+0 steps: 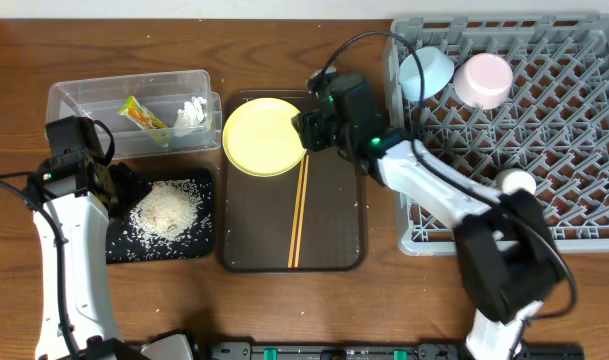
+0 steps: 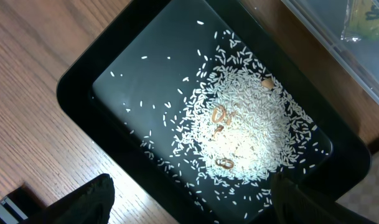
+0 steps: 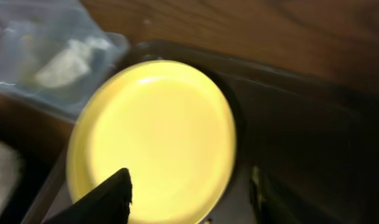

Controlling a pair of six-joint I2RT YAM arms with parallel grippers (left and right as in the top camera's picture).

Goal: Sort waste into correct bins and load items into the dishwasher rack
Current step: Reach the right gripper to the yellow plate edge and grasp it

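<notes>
Overhead, the large square grey plastic rack (image 1: 574, 140) occupies the 3 o'clock side of the wooden table (image 1: 284, 40). The light blue bowl (image 1: 426, 72) and the white-pink bowl (image 1: 483, 80) sit side by side in its 11 o'clock corner. The clear rectangular plastic box (image 1: 84, 120) stands at 10 o'clock and contains the green-and-yellow snack wrapper (image 1: 144, 117) and crumpled white paper bits (image 1: 192, 115). Just beside it, toward 8 o'clock, the shallow black rectangular tray (image 1: 124, 245) holds a heap of loose white rice grains (image 1: 167, 208) with scattered strays and a few small tan scraps. The dark brown serving tray (image 1: 334, 220) lies at centre. The round yellow plate (image 1: 261, 136) rests flat in its 11 o'clock corner, and the pair of wooden chopsticks (image 1: 298, 215) lies lengthwise from 12 to 6 o'clock. The right pincer (image 3: 189, 193) is released, fingers spread at the plate's 3 o'clock rim; contact cannot be determined. The left pincer (image 2: 194, 186) is released, hanging over the black tray with nothing between its fingers.
</notes>
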